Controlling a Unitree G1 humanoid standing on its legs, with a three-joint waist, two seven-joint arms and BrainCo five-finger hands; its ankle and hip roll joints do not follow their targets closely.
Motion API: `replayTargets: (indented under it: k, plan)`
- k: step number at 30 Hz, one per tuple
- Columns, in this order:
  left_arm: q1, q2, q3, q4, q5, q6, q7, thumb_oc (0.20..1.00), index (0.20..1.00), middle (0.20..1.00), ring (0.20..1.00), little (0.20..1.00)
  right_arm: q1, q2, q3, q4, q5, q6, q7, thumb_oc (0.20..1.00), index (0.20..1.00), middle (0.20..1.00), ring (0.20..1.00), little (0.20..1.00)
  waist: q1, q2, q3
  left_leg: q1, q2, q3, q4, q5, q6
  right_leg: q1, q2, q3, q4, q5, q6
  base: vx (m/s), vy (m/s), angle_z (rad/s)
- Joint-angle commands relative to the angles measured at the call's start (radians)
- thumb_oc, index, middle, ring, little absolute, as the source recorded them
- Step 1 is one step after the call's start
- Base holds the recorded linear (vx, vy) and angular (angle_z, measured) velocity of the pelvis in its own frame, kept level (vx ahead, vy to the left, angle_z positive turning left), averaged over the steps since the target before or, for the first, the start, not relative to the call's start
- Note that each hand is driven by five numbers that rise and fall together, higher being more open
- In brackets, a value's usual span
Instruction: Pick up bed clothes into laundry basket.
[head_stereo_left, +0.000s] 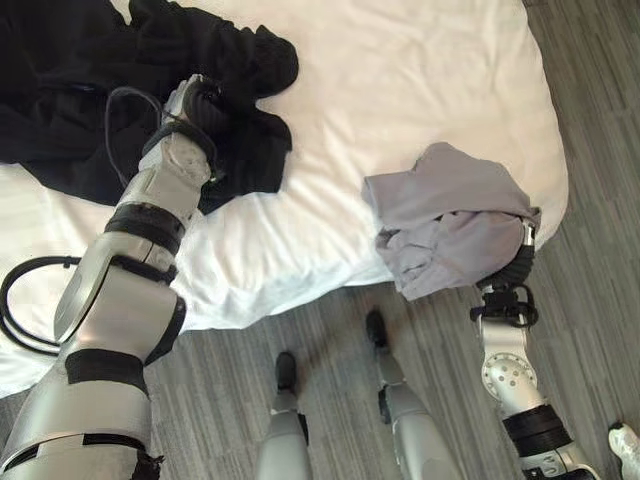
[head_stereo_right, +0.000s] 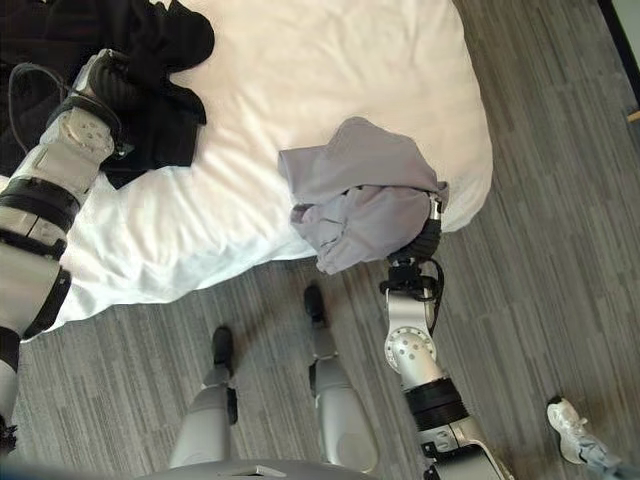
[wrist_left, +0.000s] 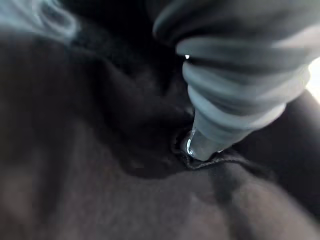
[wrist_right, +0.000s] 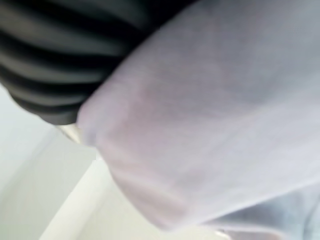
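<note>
The grey garment (head_stereo_left: 450, 225) lies bunched at the bed's (head_stereo_left: 400, 90) front edge near its right corner, its long axis running from the bed surface out over the edge, with a crumpled fold hanging down past the edge above the floor (head_stereo_left: 590, 230). It is pale lilac-grey, soft and wrinkled, heaped in loose folds. The right hand (head_stereo_right: 430, 230) comes up from below the front edge, forearm nearly upright, and its ribbed wrist cover is tucked under the hanging cloth; the fingers are buried in the fabric, so whether they are curled or straight cannot be told. In the right wrist view the grey cloth drapes across the ribbed cover.

The black garment (head_stereo_left: 70, 100) spreads over the bed's left part, wide and rumpled, one lobe reaching toward the front. The left hand (head_stereo_left: 200, 100) reaches forward along the bed's left side and rests in the black cloth; its fingers are sunk into the dark folds, and their state cannot be told. A person's white shoe (head_stereo_right: 570, 430) stands on the floor at the right.
</note>
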Motion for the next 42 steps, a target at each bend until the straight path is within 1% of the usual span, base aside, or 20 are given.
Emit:
replayTargets:
  k: [1, 2, 5, 6, 7, 8, 9, 10, 11, 17, 22, 29, 32, 36, 38, 39, 40, 41, 42]
  plan:
    - [0.08, -0.071, -0.005, -0.113, -0.397, -0.134, -0.092, 0.2, 0.2, 0.2, 0.2, 0.2, -0.034, -0.003, -0.057, -0.052, -0.017, -0.018, 0.007, 0.2, 0.2, 0.2, 0.2, 0.2, 0.005, 0.056, -0.007, 0.015, 0.02, -0.121, -0.141, 0.143, 0.006, 0.134, -0.074, -0.036, 0.011, -0.123, 0.082, 0.0, 0.0, 0.0]
    - [0.081, -0.07, -0.004, -0.115, -0.398, -0.133, -0.092, 0.2, 0.2, 0.2, 0.2, 0.2, -0.034, -0.002, -0.056, -0.053, -0.017, -0.018, 0.007, 0.2, 0.2, 0.2, 0.2, 0.2, 0.003, 0.056, -0.009, 0.011, 0.019, -0.121, -0.141, 0.147, 0.006, 0.13, -0.075, -0.036, 0.011, -0.12, 0.083, 0.0, 0.0, 0.0]
    - [0.213, -0.06, 0.026, -0.259, -0.581, -0.157, -0.098, 0.2, 0.2, 0.2, 0.2, 0.2, -0.041, 0.002, -0.069, -0.06, -0.031, -0.02, -0.009, 0.2, 0.2, 0.2, 0.2, 0.2, 0.011, 0.062, -0.024, 0.021, 0.013, -0.123, -0.141, 0.143, 0.008, 0.14, -0.082, -0.039, 0.011, -0.124, 0.082, 0.01, 0.043, 0.05]
    - [0.304, -0.078, 0.073, -0.311, -0.688, -0.164, -0.107, 0.2, 0.2, 0.2, 0.2, 0.2, -0.043, 0.008, -0.072, -0.059, -0.036, -0.022, -0.014, 0.2, 0.2, 0.2, 0.2, 0.2, 0.016, 0.062, -0.033, 0.031, 0.01, -0.123, -0.141, 0.141, 0.01, 0.15, -0.083, -0.039, 0.011, -0.127, 0.082, 0.02, 0.032, 0.08]
    - [0.304, -0.078, 0.073, -0.311, -0.688, -0.164, -0.107, 0.2, 0.2, 0.2, 0.2, 0.2, -0.043, 0.008, -0.072, -0.059, -0.036, -0.022, -0.014, 0.2, 0.2, 0.2, 0.2, 0.2, 0.015, 0.062, -0.033, 0.031, 0.01, -0.123, -0.141, 0.141, 0.01, 0.15, -0.084, -0.039, 0.011, -0.127, 0.082, 0.02, 0.03, 0.05]
    - [0.37, -0.104, 0.117, -0.352, -0.755, -0.173, -0.115, 0.2, 0.2, 0.2, 0.2, 0.2, -0.042, 0.015, -0.075, -0.06, -0.036, -0.022, -0.013, 0.2, 0.2, 0.2, 0.2, 0.2, 0.019, 0.062, -0.038, 0.037, 0.009, -0.124, -0.141, 0.137, 0.011, 0.156, -0.084, -0.039, 0.011, -0.13, 0.081, 0.02, 0.02, 0.08]
    - [0.41, -0.118, 0.135, -0.373, -0.765, -0.177, -0.108, 0.2, 0.2, 0.2, 0.2, 0.2, -0.042, 0.018, -0.076, -0.061, -0.04, -0.021, -0.017, 0.2, 0.2, 0.2, 0.2, 0.2, 0.022, 0.062, -0.044, 0.04, 0.008, -0.124, -0.141, 0.136, 0.012, 0.158, -0.086, -0.038, 0.011, -0.131, 0.08, 0.02, 0.042, 0.06]
    - [0.48, -0.151, 0.171, -0.411, -0.799, -0.184, -0.118, 0.2, 0.2, 0.2, 0.2, 0.2, -0.04, 0.026, -0.085, -0.065, -0.047, -0.024, -0.021, 0.2, 0.2, 0.2, 0.2, 0.2, 0.023, 0.062, -0.054, 0.048, 0.006, -0.123, -0.141, 0.133, 0.014, 0.165, -0.087, -0.036, 0.011, -0.134, 0.079, 0.02, 0.038, 0.03]
    - [0.508, -0.169, 0.193, -0.413, -0.82, -0.182, -0.121, 0.2, 0.2, 0.2, 0.2, 0.2, -0.038, 0.032, -0.087, -0.067, -0.041, -0.022, -0.016, 0.2, 0.2, 0.2, 0.2, 0.2, 0.025, 0.06, -0.06, 0.053, 0.005, -0.123, -0.141, 0.131, 0.014, 0.17, -0.088, -0.036, 0.011, -0.136, 0.078, 0.02, 0.034, -0.01]
    - [0.585, -0.244, 0.26, -0.435, -0.843, -0.205, -0.122, 0.2, 0.2, 0.2, 0.2, 0.2, -0.023, 0.047, -0.092, -0.068, -0.043, -0.012, -0.011, 0.2, 0.2, 0.2, 0.2, 0.2, 0.029, 0.059, -0.097, 0.081, 0.002, -0.123, -0.141, 0.123, 0.017, 0.197, -0.09, -0.037, 0.011, -0.145, 0.074, 0.0, 0.009, 0.02]
    - [0.602, -0.253, 0.267, -0.462, -0.849, -0.214, -0.132, 0.2, 0.2, 0.2, 0.2, 0.2, -0.013, 0.055, -0.095, -0.064, -0.037, -0.008, -0.004, 0.2, 0.2, 0.2, 0.2, 0.2, 0.029, 0.064, -0.114, 0.094, -0.002, -0.124, -0.141, 0.121, 0.019, 0.211, -0.092, -0.034, 0.011, -0.15, 0.073, 0.0, 0.0, 0.0]
    - [0.61, -0.243, 0.291, -0.503, -0.861, -0.23, -0.129, 0.2, 0.2, 0.2, 0.2, 0.2, 0.013, 0.054, -0.112, -0.055, -0.029, -0.005, 0.005, 0.2, 0.2, 0.2, 0.2, 0.2, 0.029, 0.072, -0.143, 0.109, -0.004, -0.125, -0.141, 0.117, 0.022, 0.226, -0.096, -0.03, 0.011, -0.153, 0.072, 0.0, 0.0, 0.0]
    - [0.608, -0.266, 0.319, -0.531, -0.897, -0.251, -0.118, 0.2, 0.2, 0.2, 0.2, 0.2, 0.016, 0.058, -0.113, -0.055, -0.028, -0.008, 0.007, 0.2, 0.2, 0.2, 0.2, 0.2, 0.03, 0.077, -0.156, 0.116, -0.006, -0.123, -0.141, 0.114, 0.024, 0.231, -0.097, -0.027, 0.011, -0.155, 0.073, 0.0, 0.0, 0.0]
    - [0.598, -0.278, 0.321, -0.525, -0.899, -0.263, -0.102, 0.2, 0.2, 0.2, 0.2, 0.2, 0.018, 0.063, -0.101, -0.049, -0.029, -0.005, 0.001, 0.2, 0.2, 0.2, 0.2, 0.2, 0.028, 0.079, -0.162, 0.12, -0.006, -0.121, -0.141, 0.113, 0.025, 0.231, -0.096, -0.025, 0.011, -0.154, 0.073, 0.0, 0.0, 0.0]
    - [0.589, -0.267, 0.316, -0.52, -0.841, -0.269, -0.067, 0.2, 0.2, 0.2, 0.2, 0.2, 0.017, 0.058, -0.091, -0.05, -0.035, -0.004, -0.009, 0.2, 0.2, 0.2, 0.2, 0.2, 0.027, 0.078, -0.16, 0.115, -0.004, -0.118, -0.141, 0.116, 0.025, 0.225, -0.094, -0.025, 0.011, -0.152, 0.072, 0.0, 0.0, 0.0]
    - [0.589, -0.267, 0.316, -0.521, -0.84, -0.269, -0.066, 0.2, 0.2, 0.2, 0.2, 0.2, 0.017, 0.058, -0.091, -0.05, -0.035, -0.004, -0.009, 0.2, 0.2, 0.2, 0.2, 0.2, 0.027, 0.078, -0.161, 0.114, -0.004, -0.118, -0.141, 0.117, 0.025, 0.225, -0.094, -0.025, 0.011, -0.152, 0.072, 0.0, 0.0, 0.0]
    - [0.57, -0.221, 0.286, -0.508, -0.693, -0.246, -0.048, 0.2, 0.2, 0.2, 0.2, 0.2, 0.018, 0.054, -0.093, -0.048, -0.044, -0.006, -0.021, 0.2, 0.2, 0.2, 0.2, 0.2, 0.027, 0.078, -0.155, 0.114, -0.002, -0.117, -0.141, 0.115, 0.026, 0.225, -0.092, -0.023, 0.011, -0.154, 0.07, 0.0, 0.0, 0.0]
    - [0.553, -0.196, 0.268, -0.492, -0.641, -0.232, -0.043, 0.2, 0.2, 0.2, 0.2, 0.2, 0.018, 0.05, -0.093, -0.048, -0.045, -0.005, -0.025, 0.2, 0.2, 0.2, 0.2, 0.2, 0.026, 0.078, -0.155, 0.107, -0.002, -0.119, -0.141, 0.121, 0.026, 0.22, -0.092, -0.023, 0.011, -0.15, 0.07, 0.0, 0.0, 0.0]
    - [0.551, -0.196, 0.267, -0.492, -0.64, -0.232, -0.043, 0.457, 0.457, 0.457, 0.457, 0.457, 0.017, 0.051, -0.094, -0.048, -0.045, -0.005, -0.026, 0.2, 0.2, 0.2, 0.2, 0.2, 0.026, 0.078, -0.155, 0.105, -0.003, -0.119, -0.141, 0.121, 0.026, 0.218, -0.093, -0.023, 0.011, -0.15, 0.07, 0.0, 0.0, 0.0]
